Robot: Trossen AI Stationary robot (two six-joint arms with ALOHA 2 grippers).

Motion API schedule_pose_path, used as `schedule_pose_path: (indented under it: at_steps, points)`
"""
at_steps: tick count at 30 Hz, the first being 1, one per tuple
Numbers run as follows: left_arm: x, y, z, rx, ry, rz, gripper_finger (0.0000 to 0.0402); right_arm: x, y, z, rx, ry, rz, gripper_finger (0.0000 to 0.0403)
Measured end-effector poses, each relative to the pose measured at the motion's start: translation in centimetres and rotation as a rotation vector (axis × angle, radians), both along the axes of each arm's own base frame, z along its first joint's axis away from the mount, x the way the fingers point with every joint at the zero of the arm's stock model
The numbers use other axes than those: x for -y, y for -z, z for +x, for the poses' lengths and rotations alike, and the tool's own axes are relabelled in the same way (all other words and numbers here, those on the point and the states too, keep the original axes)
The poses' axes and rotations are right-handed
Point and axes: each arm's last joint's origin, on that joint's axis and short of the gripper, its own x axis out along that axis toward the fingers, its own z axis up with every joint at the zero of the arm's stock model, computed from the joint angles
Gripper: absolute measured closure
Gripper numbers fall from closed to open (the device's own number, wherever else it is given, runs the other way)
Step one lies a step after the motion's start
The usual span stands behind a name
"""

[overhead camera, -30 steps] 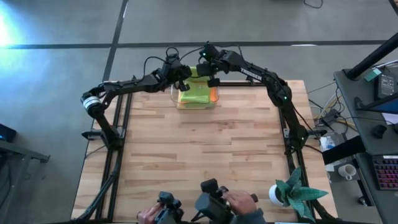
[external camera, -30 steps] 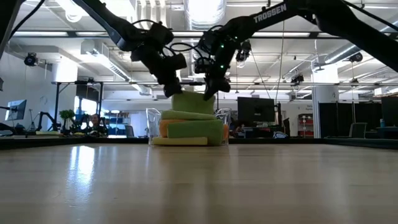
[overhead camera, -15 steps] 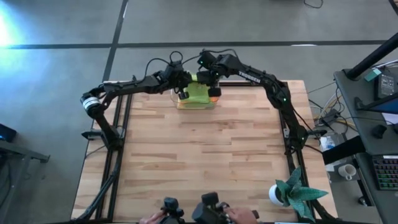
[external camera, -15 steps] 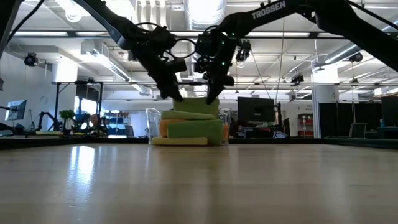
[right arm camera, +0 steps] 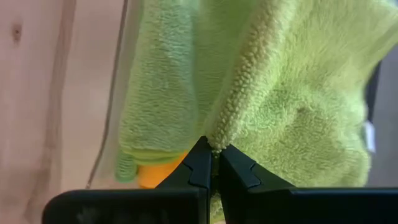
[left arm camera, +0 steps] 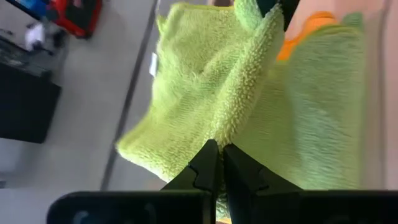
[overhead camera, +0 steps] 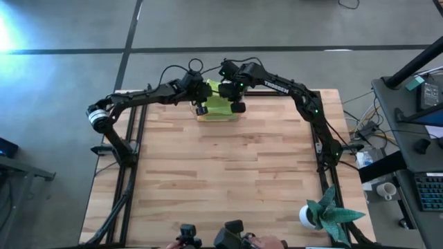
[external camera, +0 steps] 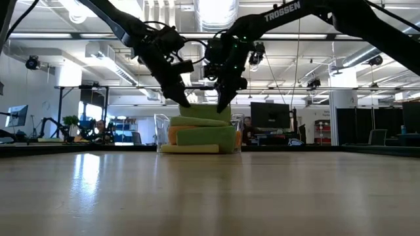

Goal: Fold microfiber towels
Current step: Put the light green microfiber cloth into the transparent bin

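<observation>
High view shows both dark two-finger grippers brought together at the far edge of a pale wooden table (overhead camera: 228, 180), over a clear plastic bin (external camera: 159, 131) of folded cloths. The left gripper (left arm camera: 216, 163) is pinched closed on a fold of a lime green fluffy microfiber towel (left arm camera: 211, 93), and the right gripper (right arm camera: 211, 163) is likewise clenched on a ridge of the same towel, as both wrist views make plain. In the low view the left gripper (external camera: 184, 100) and the right gripper (external camera: 220, 105) are seen just above the stack, the left one on the left side and the right one on the right, with the green towel held between them and resting on the pile.

Beneath it, an orange cloth (external camera: 172, 135), another green cloth (external camera: 205, 137) and a yellow cloth (external camera: 190, 149) at the bottom are stacked in the bin. The held towel lies directly below and between the two tools, its long axis running left to right from one gripper to the other, so both arms are about equally near it. It is judged that the towel is being set onto the stack.

A teal spiky plant in a white pot (overhead camera: 325, 214) stands at the near right corner, well apart.
</observation>
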Motion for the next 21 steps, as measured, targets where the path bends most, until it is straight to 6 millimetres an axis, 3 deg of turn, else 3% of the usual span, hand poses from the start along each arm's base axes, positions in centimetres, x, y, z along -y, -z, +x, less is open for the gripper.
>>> schedule_pose_path:
  at_steps: [10,21]
  points:
    - [0.9,0.8,-0.4,-0.016,0.013,-0.190,0.0401,-0.7,1.6,0.2,-0.028,0.014,0.048,0.0394]
    - [2.0,1.1,0.0,-0.040,0.060,-0.230,0.0401,-0.8,1.9,0.0,-0.046,0.048,0.070,0.0394]
